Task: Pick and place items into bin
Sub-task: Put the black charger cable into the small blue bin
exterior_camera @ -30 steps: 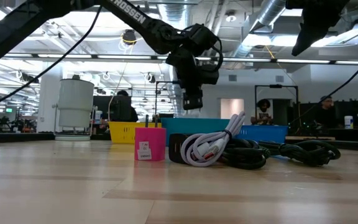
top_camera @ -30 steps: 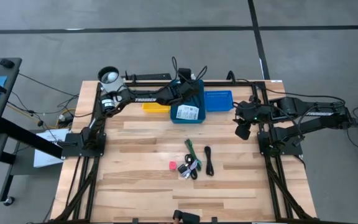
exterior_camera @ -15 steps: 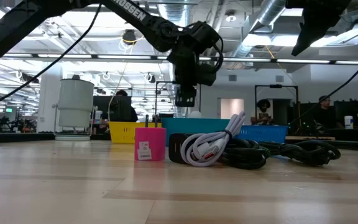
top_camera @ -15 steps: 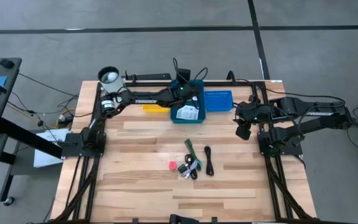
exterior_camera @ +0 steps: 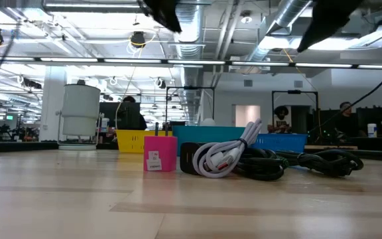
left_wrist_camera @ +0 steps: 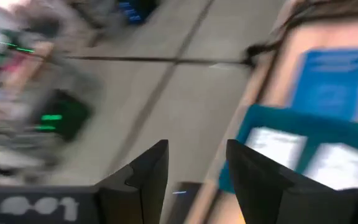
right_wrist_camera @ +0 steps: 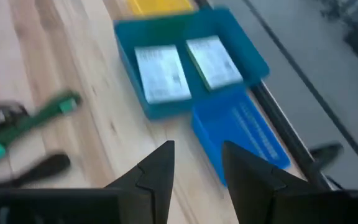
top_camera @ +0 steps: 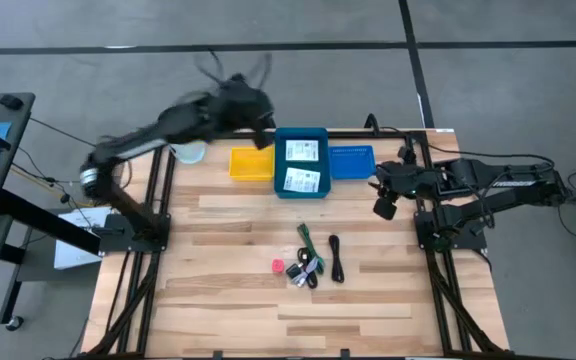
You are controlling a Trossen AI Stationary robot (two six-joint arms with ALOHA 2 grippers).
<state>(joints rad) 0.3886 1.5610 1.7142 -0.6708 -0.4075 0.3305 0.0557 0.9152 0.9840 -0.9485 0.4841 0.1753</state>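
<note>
With two white cards (top_camera: 301,165) already in the teal bin (top_camera: 318,134), the empty, spread left hand (top_camera: 251,103) is off behind it, so next the right hand (top_camera: 383,207) should reach the pile of chargers and cables (top_camera: 313,262) on the tabletop (top_camera: 218,260) below it.

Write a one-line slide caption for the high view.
Two white cards lie in the teal bin; chargers and cables wait on the table.
</note>
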